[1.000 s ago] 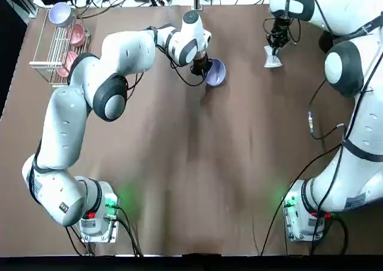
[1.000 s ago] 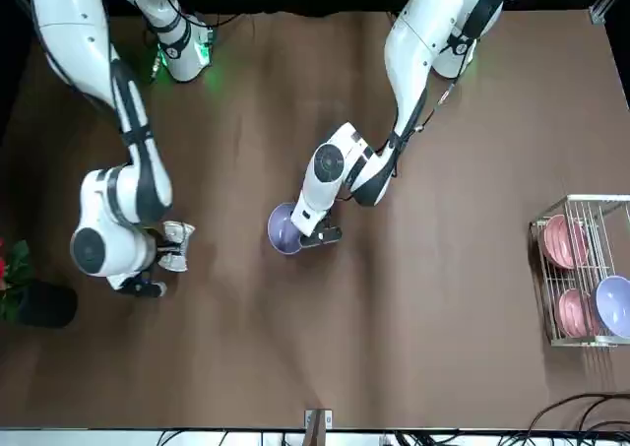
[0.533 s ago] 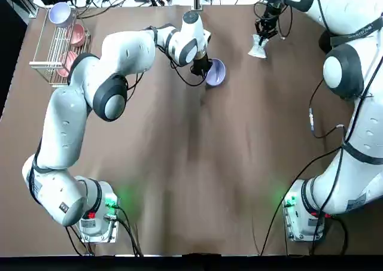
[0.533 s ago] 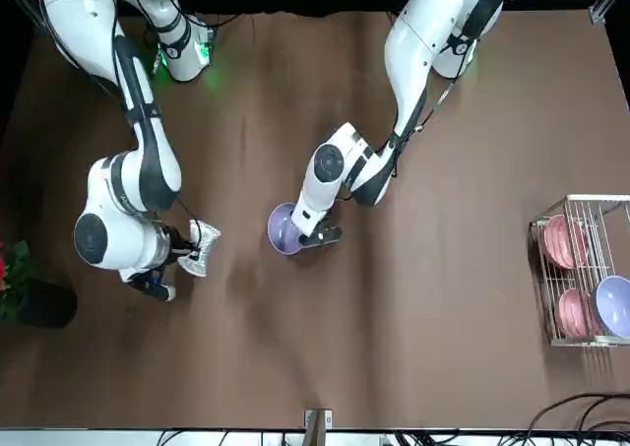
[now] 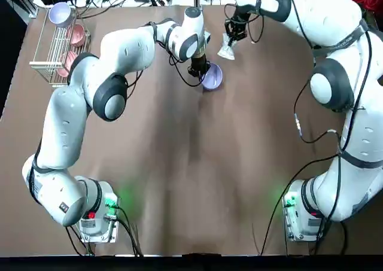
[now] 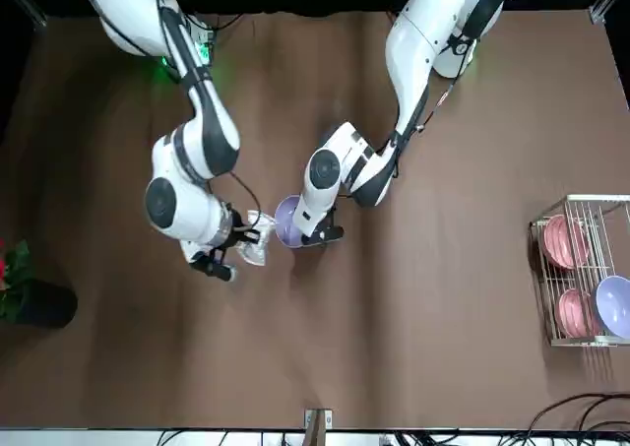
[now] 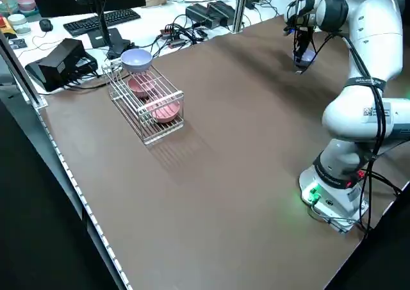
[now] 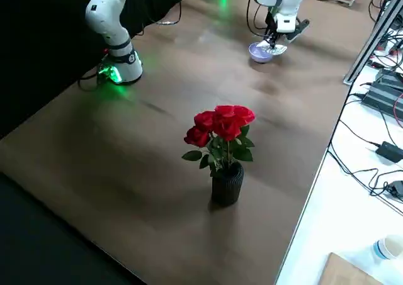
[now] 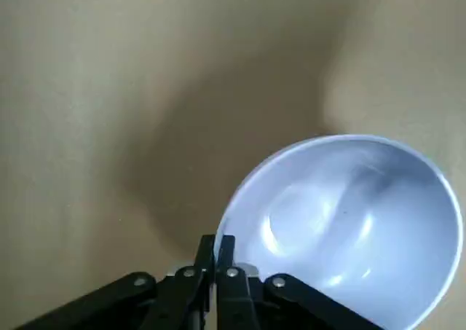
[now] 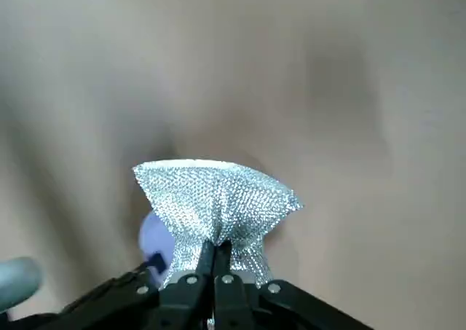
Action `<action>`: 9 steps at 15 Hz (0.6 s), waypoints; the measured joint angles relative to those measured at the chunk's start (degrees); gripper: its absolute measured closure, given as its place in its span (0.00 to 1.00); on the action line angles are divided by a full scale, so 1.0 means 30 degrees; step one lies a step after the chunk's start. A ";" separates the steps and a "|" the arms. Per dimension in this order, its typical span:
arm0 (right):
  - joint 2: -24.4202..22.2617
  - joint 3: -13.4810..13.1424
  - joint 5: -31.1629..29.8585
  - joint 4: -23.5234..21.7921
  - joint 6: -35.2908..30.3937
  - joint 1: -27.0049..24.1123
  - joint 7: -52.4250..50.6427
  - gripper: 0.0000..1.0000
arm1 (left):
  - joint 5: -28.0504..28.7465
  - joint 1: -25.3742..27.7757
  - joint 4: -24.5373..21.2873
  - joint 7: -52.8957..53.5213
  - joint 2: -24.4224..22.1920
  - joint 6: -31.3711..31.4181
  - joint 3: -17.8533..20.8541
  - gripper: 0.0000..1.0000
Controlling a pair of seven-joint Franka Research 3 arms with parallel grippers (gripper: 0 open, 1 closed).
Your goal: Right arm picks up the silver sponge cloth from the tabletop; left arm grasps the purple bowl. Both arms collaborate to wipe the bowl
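Bowl (image 5: 212, 76) and cloth (image 5: 227, 48) sit near each other at the far middle of the table (image 5: 191, 163), each in a gripper's hold. In the top view the left gripper (image 5: 198, 72) is pinched on the bowl's rim on the side toward the rack (image 5: 58, 40), and the right gripper (image 5: 230, 36) holds the cloth just beyond the bowl, with a little gap between the two. The front view shows what the top view cannot: the bowl (image 6: 288, 222) is held nearly upright beside the cloth (image 6: 256, 240), which hangs lifted off the table, almost touching the rim.

The left wrist view shows the left gripper (image 9: 216, 251) with its fingers nearly together on the thin rim of the bowl (image 9: 342, 228), the glossy pale inside turned up toward the camera. The right wrist view shows the right gripper (image 10: 216, 253) closed tight on the narrow waist of the cloth (image 10: 215, 199), its silvery mesh fanned out above the fingers; a patch of lavender shows beyond it.

The right side view adds a vase of red roses (image 8: 221, 148) near the table's edge, well apart from the bowl (image 8: 260, 51). The left side view gives the rack (image 7: 147, 101) most clearly, with pink bowls (image 7: 154, 98) inside and a lavender one (image 7: 136, 59) at its far end.
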 joint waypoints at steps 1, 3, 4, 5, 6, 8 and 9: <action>0.0088 0.0000 0.0173 -0.0033 0.0113 0.0172 0.0028 0.98 | 0.0000 0.0000 0.0001 0.0002 0.0000 -0.0002 0.0001 0.96; 0.0373 -0.0001 0.0726 -0.0105 0.0160 0.0333 0.0020 0.98 | 0.0000 -0.0001 0.0002 0.0005 0.0000 -0.0004 0.0001 0.96; 0.0577 -0.0003 0.1292 -0.0130 0.0162 0.0353 -0.0005 0.98 | 0.0000 -0.0001 0.0002 0.0005 0.0001 -0.0005 0.0002 0.96; 0.0813 -0.0003 0.1950 -0.0149 0.0164 0.0358 -0.0110 0.98 | 0.0000 -0.0001 0.0002 0.0005 0.0000 -0.0008 0.0002 0.96; 0.1034 -0.0003 0.2473 -0.0151 0.0182 0.0360 -0.0244 0.98 | 0.0000 -0.0001 0.0004 0.0006 0.0000 -0.0009 0.0002 0.96; 0.1365 -0.0004 0.3170 -0.0149 0.0245 0.0360 -0.0368 0.98 | 0.0000 -0.0002 0.0005 0.0006 0.0001 -0.0010 0.0002 0.96; 0.1439 -0.0015 0.3324 -0.0149 0.0239 0.0359 -0.0377 0.98 | 0.0000 -0.0002 0.0006 0.0006 0.0001 -0.0010 0.0002 0.96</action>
